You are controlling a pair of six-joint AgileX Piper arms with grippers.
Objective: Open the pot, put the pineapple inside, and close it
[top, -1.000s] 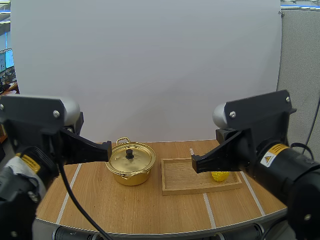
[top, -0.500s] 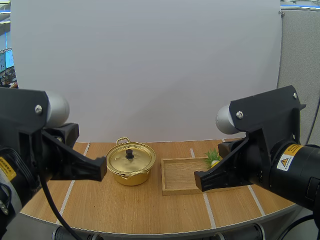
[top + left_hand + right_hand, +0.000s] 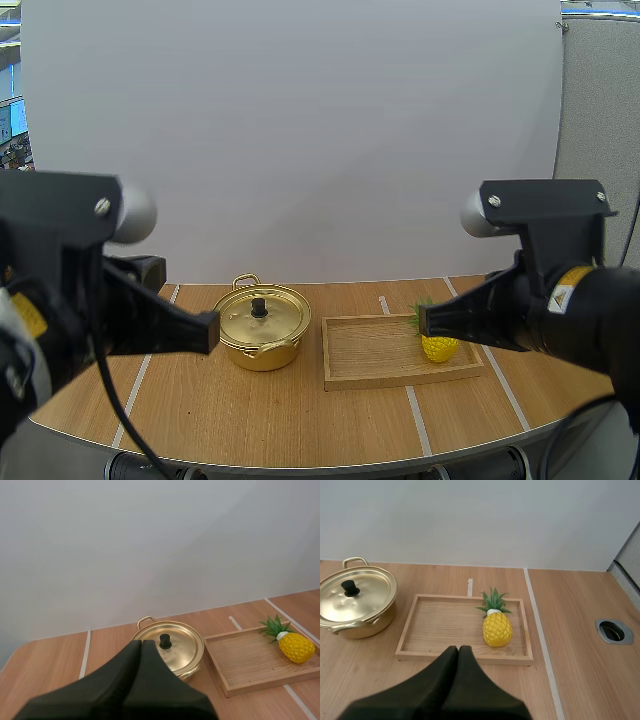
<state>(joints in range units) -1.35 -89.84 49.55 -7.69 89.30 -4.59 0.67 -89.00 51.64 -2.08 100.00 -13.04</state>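
L gripper (image 3: 208, 332) & R gripper (image 3: 425, 320) both closed, empty. Lid knob (image 3: 259, 306) on pot (image 3: 265, 345), lower centre, just right of L tip, so L is nearer. Pineapple (image 3: 441, 348) on tray (image 3: 370, 380), lower right by R tip, seems to lie crown to back.

There is one light wooden table (image 3: 300, 420). On its left side stands one gold-coloured metal pot (image 3: 262, 352), with one matching gold lid (image 3: 272, 320), one black knob (image 3: 259, 307) and two thin loop handles (image 3: 354, 560). To the right of the pot lies one shallow rectangular wooden tray (image 3: 365, 350), and in its far right corner is one yellow pineapple with a green leafy crown (image 3: 441, 349). Nearer are two black two-fingered grippers: one left gripper (image 3: 141, 642) and one right gripper (image 3: 458, 649), each with its pair of fingers pressed together. One round metal-rimmed hole (image 3: 614, 630) sits in the tabletop, right of the tray.
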